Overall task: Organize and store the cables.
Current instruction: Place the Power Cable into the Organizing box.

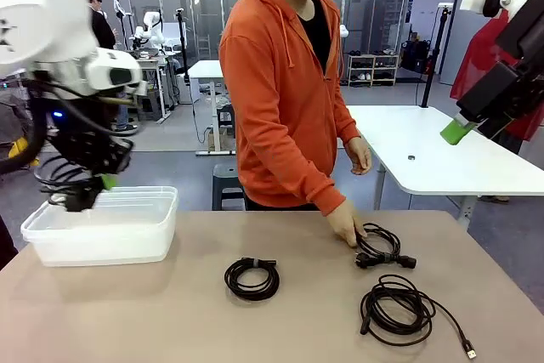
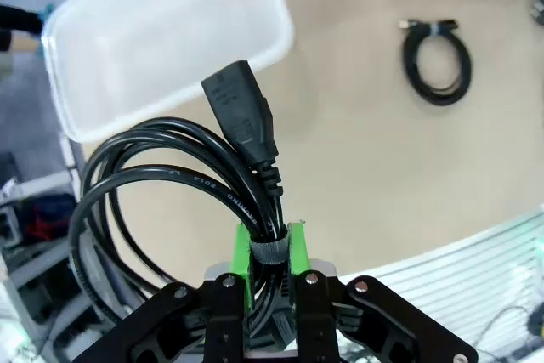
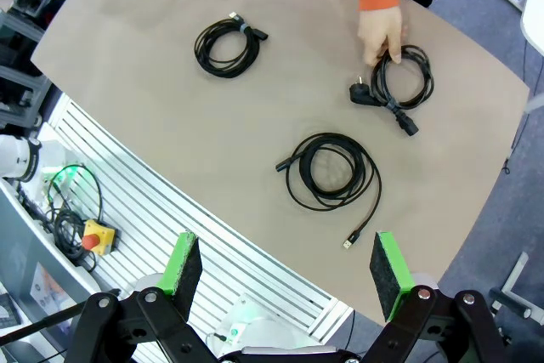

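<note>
Left hand (image 2: 270,248) clamped on a coiled black power cable (image 2: 170,167), green pads pinching the bundle at its tie band. The loops spread out past the fingertips, and a chunky black socket plug (image 2: 242,112) sticks up from the grip. In the front view this hand (image 1: 82,196) hangs at the left end of a translucent white plastic bin (image 1: 127,248), with the cable up off the bench. I can't tell whether the cable touches the rim. The bin sits at the bench's left side.

Right hand (image 3: 289,274) has its jaws wide apart with nothing between the green pads. It is raised high at the right, well clear of the beige bench (image 1: 170,320).

Three more cables lie on the bench:
- A small tight black coil with a band (image 1: 252,278) is near the middle, well apart from the bin.
- A black coil with a round mains plug and a socket end (image 1: 384,248) lies further right. A person's hand (image 1: 347,223) in an orange sleeve rests fingers on its far-left edge.
- A larger, looser black coil with a thin tail ending in a small flat connector (image 1: 398,308) lies just in front of that one, closest to the robot's right side.

The person in an orange hoodie (image 1: 285,82) stands at the far side of the bench.
</note>
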